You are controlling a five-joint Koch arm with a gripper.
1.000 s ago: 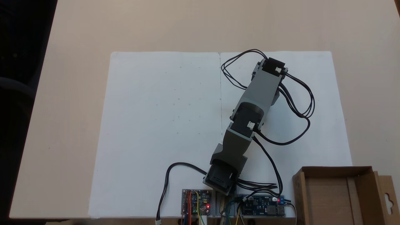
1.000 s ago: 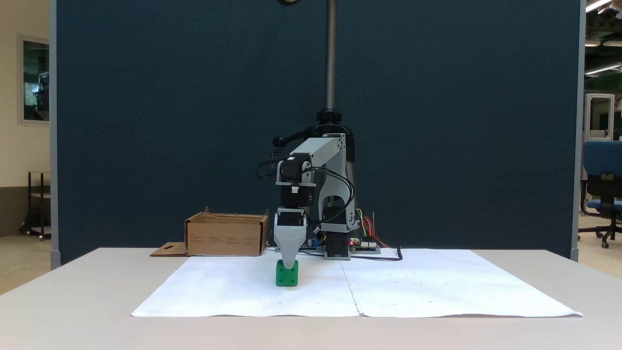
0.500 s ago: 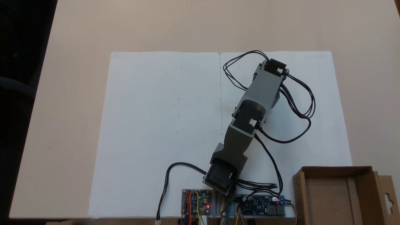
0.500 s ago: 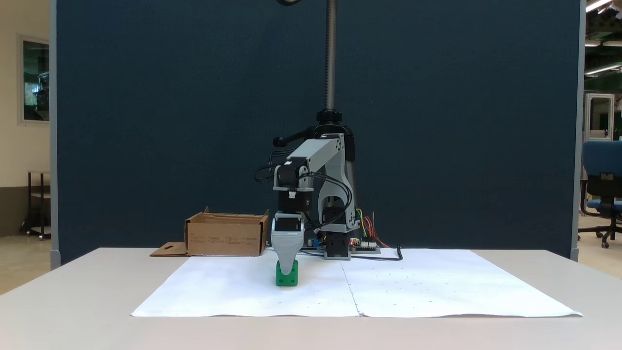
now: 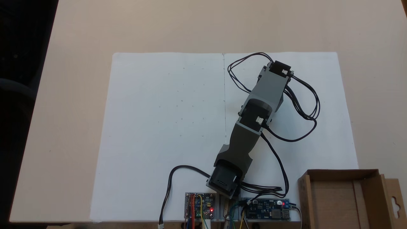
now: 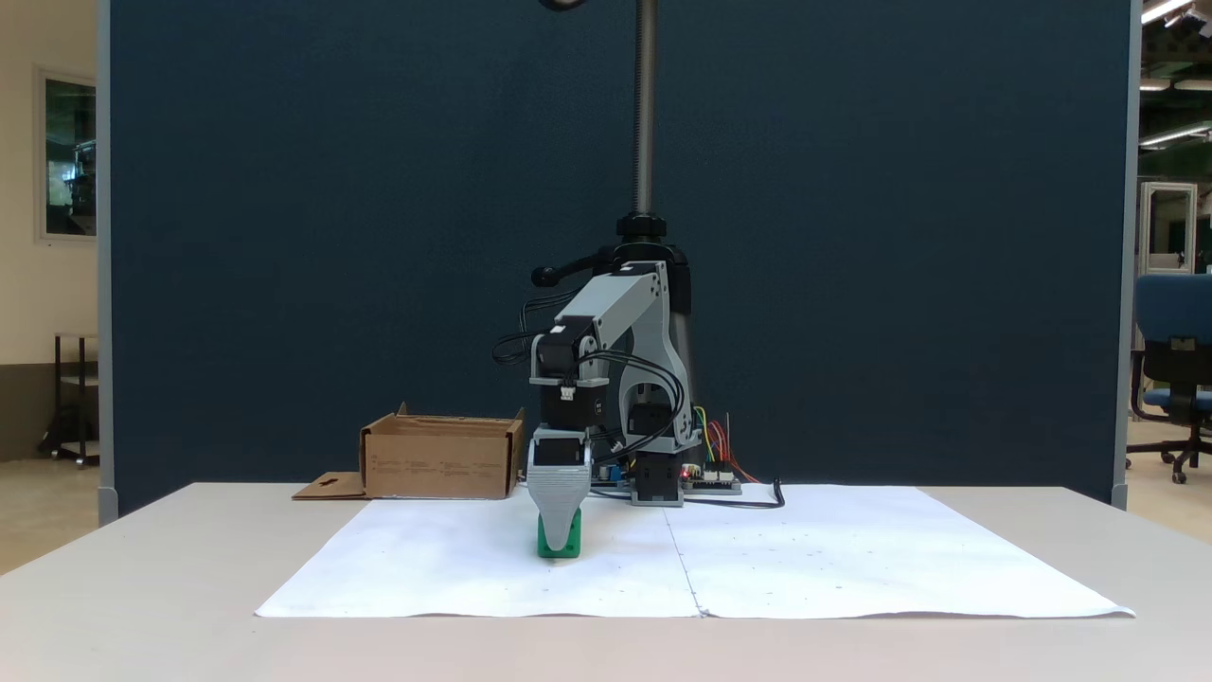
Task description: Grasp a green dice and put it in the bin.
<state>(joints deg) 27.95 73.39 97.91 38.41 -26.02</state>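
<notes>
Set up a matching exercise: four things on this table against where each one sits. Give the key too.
Things:
1. small bright green plastic dice
2. shallow brown cardboard bin
3. white paper sheets
4. blue circuit board

Places:
A. spread flat across the table's middle
B. lower right corner in the top-down fixed view
C. beside the arm's base, red light lit
D. on the paper, under the grey gripper

Pairs: 1-D, 2-B, 3-A, 4-C

Dice (image 6: 569,544) on the paper (image 6: 454,568) under the tool (image 6: 559,530), bin (image 6: 440,458) left behind it.
</notes>
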